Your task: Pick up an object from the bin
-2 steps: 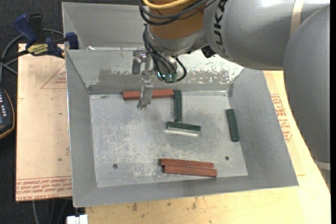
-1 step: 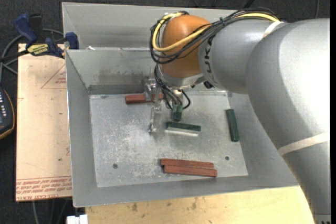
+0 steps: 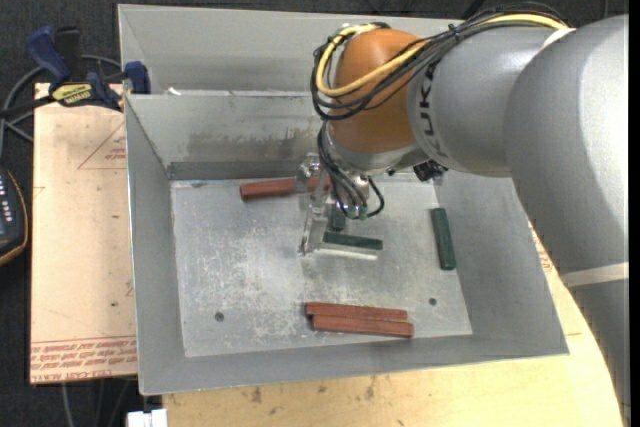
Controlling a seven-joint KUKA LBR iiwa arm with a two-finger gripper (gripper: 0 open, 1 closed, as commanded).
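We see the grey arm (image 3: pixel 520 105) first, the biggest thing in the scene. It comes in from the right and ends above the gripper (image 3: pixel 311 247), which we take as our mark for every place that follows. The grey metal bin (image 3: pixel 240 275) lies under and all round the gripper, its floor scuffed and mostly bare. The orange cover (image 3: pixel 370 85) on the wrist sits straight above the gripper, with yellow and black cables (image 3: pixel 335 80) looped over the cover's left side.

Among the loose things, the largest is a pair of red-brown bars (image 3: pixel 360 319), lying side by side and touching. They are below the gripper and a little to its right, well apart from it. The far green bar (image 3: pixel 443 238) is dark and slim. It lies well to the right of the gripper at about its height, pointing up and down in the view. A single red-brown bar (image 3: pixel 266 188) lies up and to the left of the gripper, its right end running behind it in the view.

The near green bar (image 3: pixel 355 241) is the thing at the gripper: short, dark and lying crosswise, just to the right of the gripper's tip. A pale strip (image 3: pixel 350 254) lies along its lower edge, touching it.

The gripper itself points down, its tip low over the floor. We cannot tell whether the jaws are parted or closed, nor whether they touch the near green bar.
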